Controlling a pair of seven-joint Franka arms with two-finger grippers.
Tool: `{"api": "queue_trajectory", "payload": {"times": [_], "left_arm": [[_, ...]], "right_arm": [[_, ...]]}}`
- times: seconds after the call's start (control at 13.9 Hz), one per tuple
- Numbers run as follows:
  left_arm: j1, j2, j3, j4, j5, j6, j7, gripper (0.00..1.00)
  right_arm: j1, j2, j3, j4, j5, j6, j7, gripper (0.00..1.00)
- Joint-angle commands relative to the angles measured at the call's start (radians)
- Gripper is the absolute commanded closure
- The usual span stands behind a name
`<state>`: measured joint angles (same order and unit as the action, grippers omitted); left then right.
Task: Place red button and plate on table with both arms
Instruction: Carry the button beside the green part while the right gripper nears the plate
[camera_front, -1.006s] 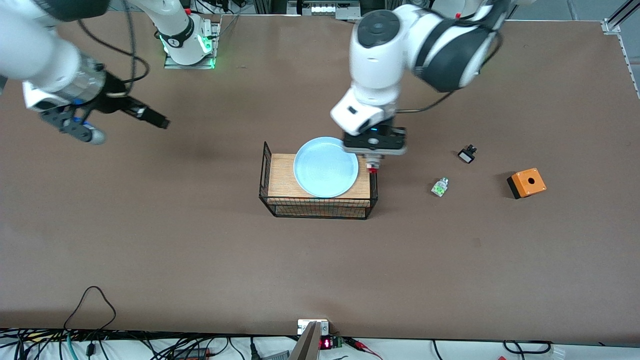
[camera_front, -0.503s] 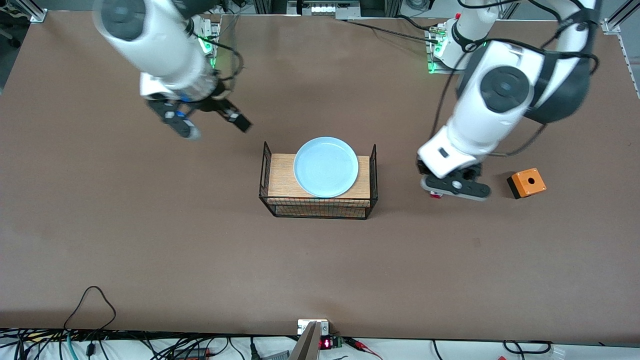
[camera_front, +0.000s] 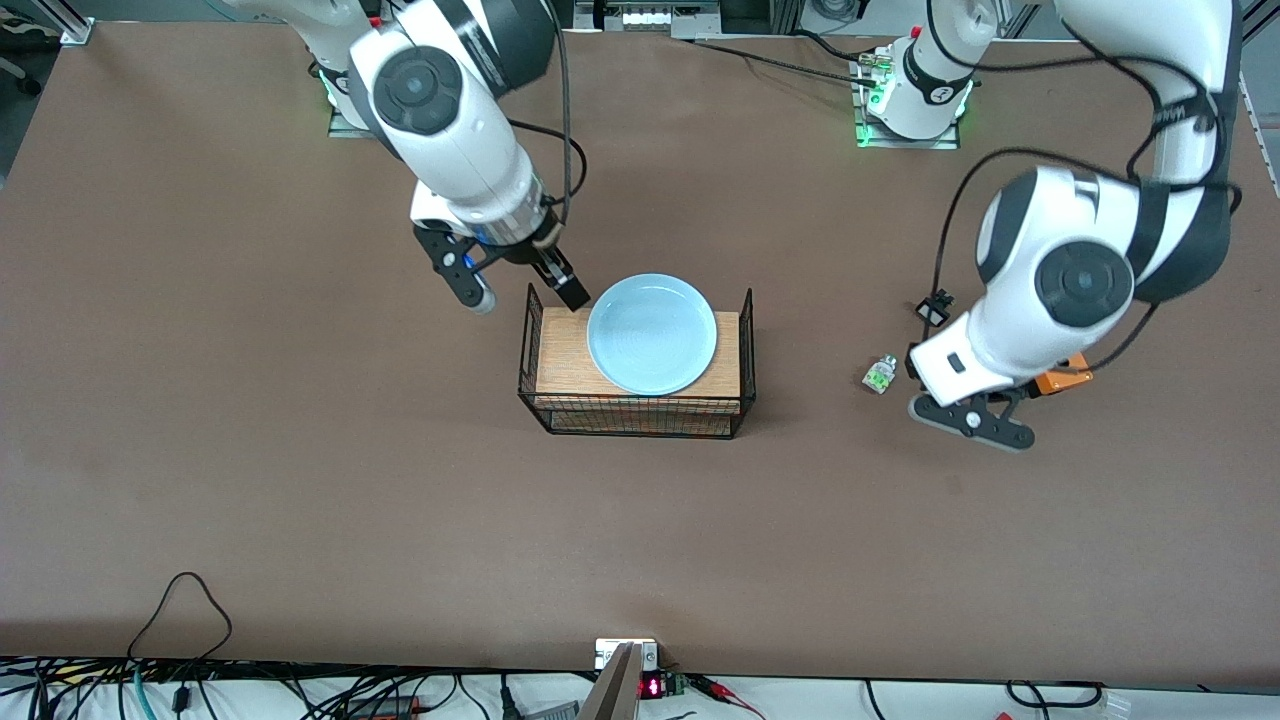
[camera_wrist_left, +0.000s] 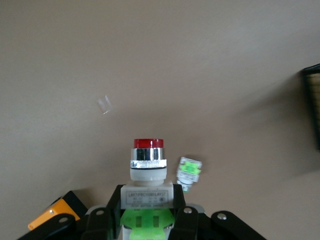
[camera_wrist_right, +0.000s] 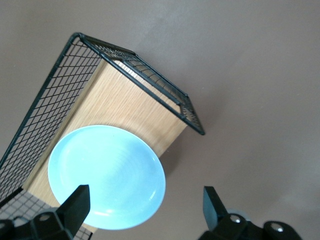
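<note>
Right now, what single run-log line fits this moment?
left end effector: holds red button over table | right end effector: open, at rack's edge | plate: on rack

We see a wide matte brown desk under even light. Along its edge nearest the front camera, black cables lie on a white strip.

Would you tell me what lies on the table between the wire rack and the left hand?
The green-white piece and a small black part lie there, on the table between the rack and the left hand, as the front view shows.
</note>
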<state>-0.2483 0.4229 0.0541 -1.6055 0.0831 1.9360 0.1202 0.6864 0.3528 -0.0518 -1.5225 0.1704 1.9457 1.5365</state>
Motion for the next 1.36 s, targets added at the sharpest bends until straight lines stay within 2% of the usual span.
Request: {"api": "queue_trajectory", "payload": {"times": [0.0,0.29,0.43,0.5,0.79,0.86,0.93,1.01,1.29], "left_arm": [[0.023,0.104,0.003,0.001,-0.023,0.07,0.053,0.79],[0.087,0.181,-0.003,-0.034,-0.023,0.24,0.197,0.79],[0.165,0.203,-0.075,-0.085,-0.022,0.316,0.226,0.78],[0.182,0.206,-0.086,-0.112,-0.022,0.349,0.228,0.78],[0.162,0.227,-0.088,-0.16,-0.017,0.414,0.226,0.74],[0.158,0.229,-0.088,-0.169,-0.017,0.428,0.223,0.67],[0.155,0.229,-0.088,-0.172,-0.017,0.429,0.22,0.49],[0.156,0.228,-0.088,-0.171,-0.017,0.429,0.225,0.0],[0.169,0.133,-0.089,-0.154,-0.014,0.379,0.219,0.0]], "right_arm": [[0.034,0.066,-0.008,0.033,0.004,0.067,0.066,0.0],[0.062,0.132,-0.008,0.031,0.0,0.134,0.079,0.0],[0.062,0.137,-0.008,0.018,-0.005,0.125,0.077,0.0],[0.062,0.137,-0.01,0.01,-0.005,0.122,0.082,0.0],[0.064,0.137,-0.01,-0.025,-0.005,0.122,0.083,0.0],[0.065,0.137,-0.01,-0.031,-0.005,0.122,0.083,0.01],[0.067,0.137,-0.01,-0.036,-0.005,0.122,0.082,0.02],[0.067,0.137,-0.01,-0.038,-0.005,0.122,0.082,0.04],[0.074,0.144,-0.01,-0.044,-0.006,0.124,0.082,0.12]]}}
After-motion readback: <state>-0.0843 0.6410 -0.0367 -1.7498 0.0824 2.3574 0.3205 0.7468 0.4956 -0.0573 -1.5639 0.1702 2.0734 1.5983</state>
